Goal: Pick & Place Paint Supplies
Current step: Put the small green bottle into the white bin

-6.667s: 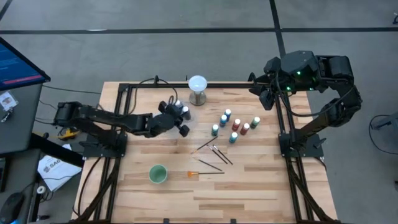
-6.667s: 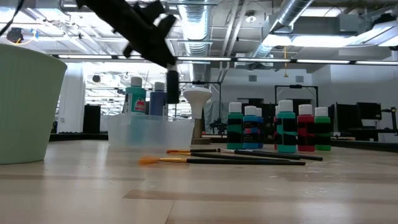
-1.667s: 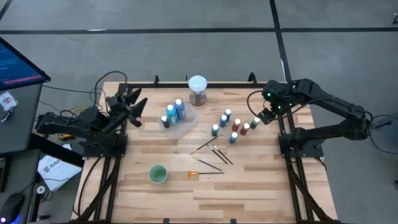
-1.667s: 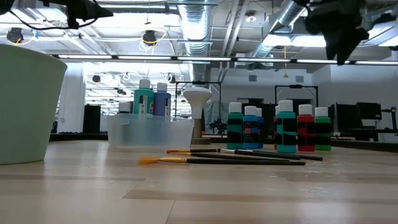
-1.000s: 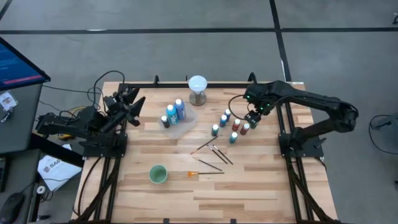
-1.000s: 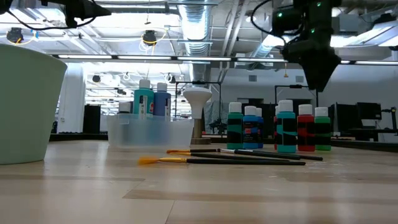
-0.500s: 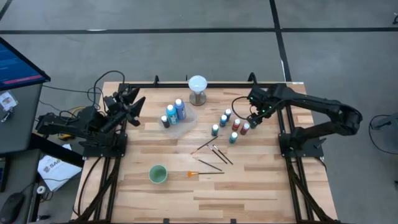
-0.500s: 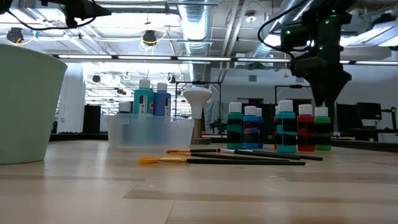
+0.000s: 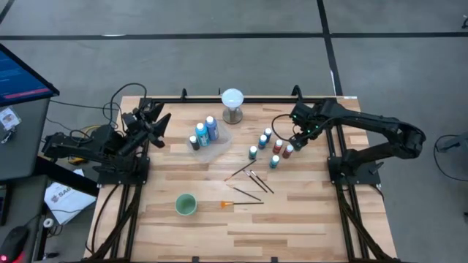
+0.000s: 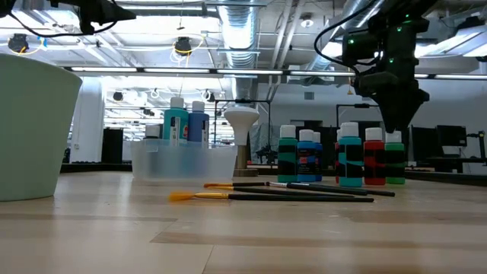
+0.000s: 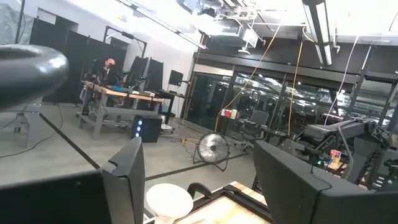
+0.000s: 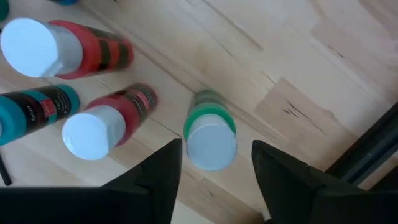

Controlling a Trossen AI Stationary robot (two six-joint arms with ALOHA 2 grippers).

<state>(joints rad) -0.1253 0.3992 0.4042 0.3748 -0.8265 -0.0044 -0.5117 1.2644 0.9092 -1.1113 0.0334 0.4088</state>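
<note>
Wooden table, green white-capped paint bottle upright, right tool spread around it, ungrasped.

right gripper over white-capped paint bottles near bench's right edge | left gripper at left edge | thin dark-handled brushes mid-bench

Overhead and table-level cameras share the table.

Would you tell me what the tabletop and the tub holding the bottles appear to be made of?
Tabletop: probably wood, light butcher-block strips with visible grain and a matte finish. Tub: likely clear plastic, since the bottles inside show through its slightly frosted walls.
</note>
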